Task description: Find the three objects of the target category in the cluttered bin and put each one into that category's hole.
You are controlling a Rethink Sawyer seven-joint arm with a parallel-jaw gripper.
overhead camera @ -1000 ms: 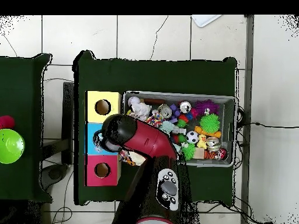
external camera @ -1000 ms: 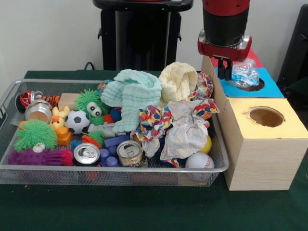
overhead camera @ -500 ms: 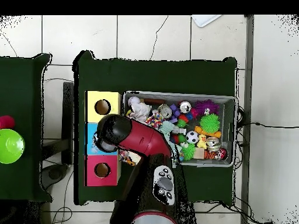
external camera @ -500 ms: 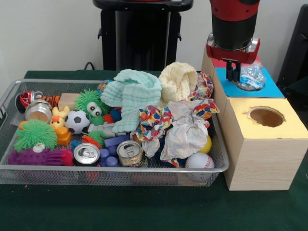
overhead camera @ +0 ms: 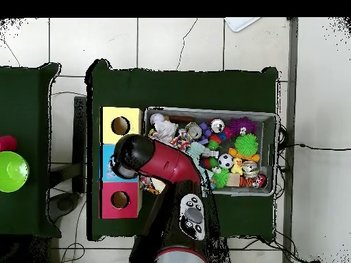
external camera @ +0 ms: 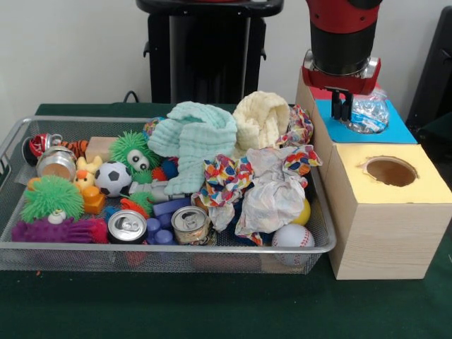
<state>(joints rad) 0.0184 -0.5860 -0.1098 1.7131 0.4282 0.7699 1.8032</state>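
Front view, green tabletop (external camera: 212, 311), wire bin (external camera: 21, 258) heaped with toys, cloths and cans, three-hole box (external camera: 385, 226) beside it, my end effector (external camera: 342, 107) above the blue section, fingers close together, crumpled clear plastic bottle (external camera: 367, 113) resting at the blue hole, whether I grip it I cannot tell.

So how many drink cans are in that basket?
2 clearly: one can at the basket's front rim, another can just right of it. A metal tin lies at the left end. Cloths may hide more.
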